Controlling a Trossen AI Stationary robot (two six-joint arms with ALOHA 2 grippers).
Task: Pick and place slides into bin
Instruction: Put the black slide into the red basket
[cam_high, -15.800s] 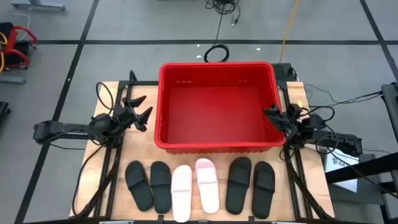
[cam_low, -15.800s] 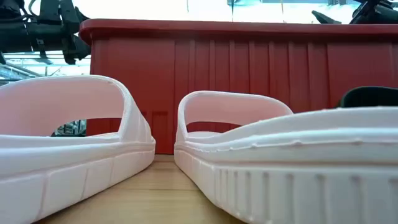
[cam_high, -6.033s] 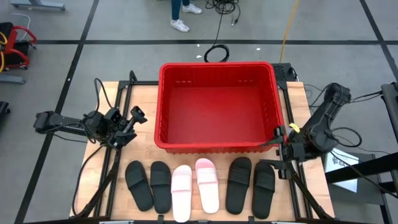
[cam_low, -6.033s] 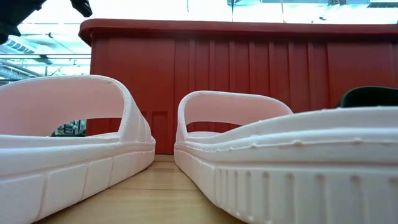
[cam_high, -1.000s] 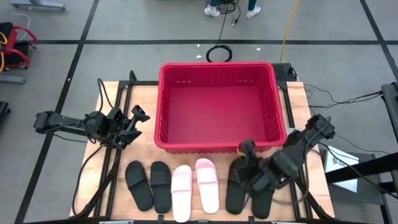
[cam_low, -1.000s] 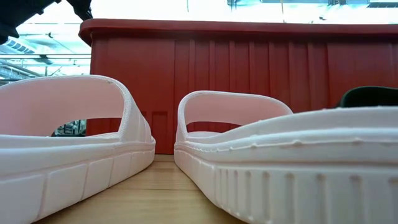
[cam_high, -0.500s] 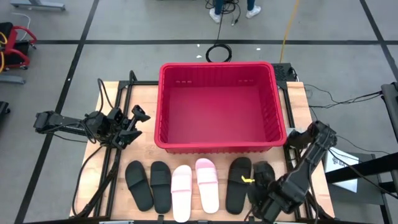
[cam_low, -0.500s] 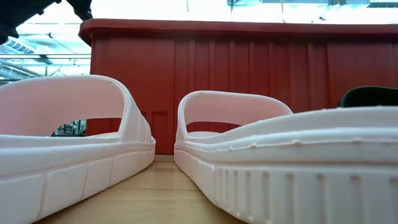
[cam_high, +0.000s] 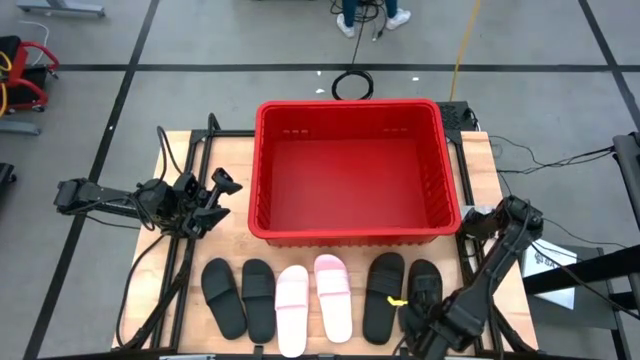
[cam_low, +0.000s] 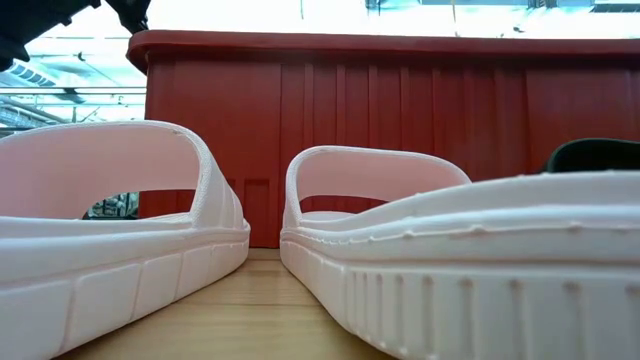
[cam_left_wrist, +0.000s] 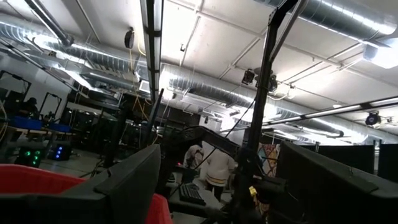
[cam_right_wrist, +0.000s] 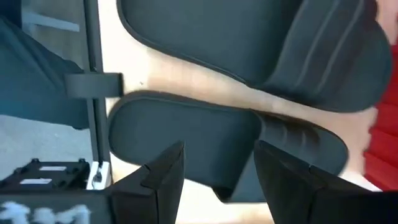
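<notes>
My left tool (cam_high: 222, 187) waits open and empty beside the bin's (cam_high: 350, 236) left wall. The bin is empty; all six slides (cam_high: 325, 298) lie in a row on the bench (cam_high: 232, 150) before it. My right tool (cam_high: 415, 325), fingers (cam_right_wrist: 163, 178) apart and empty, hangs over the heel of the rightmost black slide (cam_high: 425, 285). I seem to be approaching the first pick; next I must descend and close on it.

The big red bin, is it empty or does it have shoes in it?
Empty. The bin shows only its bare red floor; all six slides lie in a row on the table.
</notes>
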